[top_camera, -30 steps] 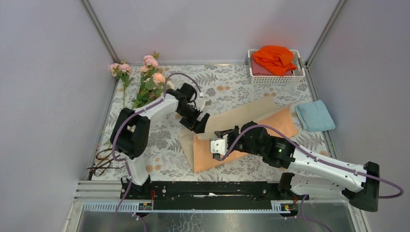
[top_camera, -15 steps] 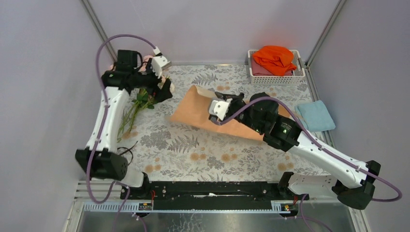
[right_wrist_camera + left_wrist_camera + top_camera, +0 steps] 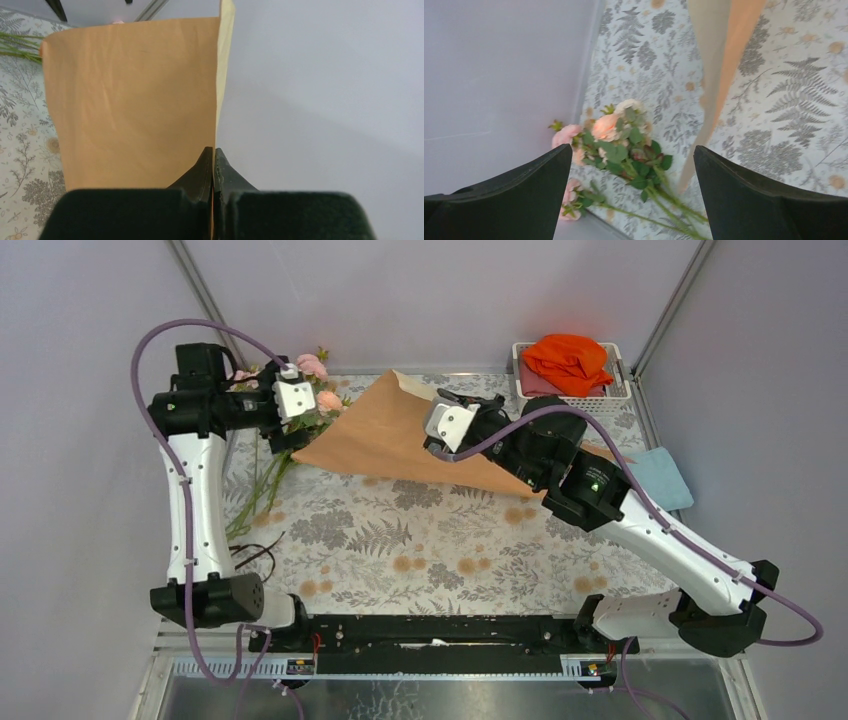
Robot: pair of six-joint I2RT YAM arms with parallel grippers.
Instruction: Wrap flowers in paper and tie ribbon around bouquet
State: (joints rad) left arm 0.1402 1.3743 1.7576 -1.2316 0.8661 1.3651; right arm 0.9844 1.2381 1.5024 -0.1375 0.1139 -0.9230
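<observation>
Right hand point(image 3: 214, 156) pinches the paper point(image 3: 135, 100) shut by its edge, and the sheet hangs raised ahead of its fingers (peach face showing). Left hand point(image 3: 632, 150) is wide open and empty, with the flowers point(image 3: 606, 127) on the desk point(image 3: 804, 100) directly below it.

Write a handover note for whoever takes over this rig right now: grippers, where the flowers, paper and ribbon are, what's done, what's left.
Left gripper: open above the flowers, holding nothing.
Right gripper: shut on one edge of the paper, lifted off the table.
Flowers: loose at the far left corner, beside the paper, not on it.
Ribbon: apparently the dark strand by the left arm's base.
Done: nothing wrapped or tied.
Left: lay flowers on paper, wrap, tie ribbon.
</observation>
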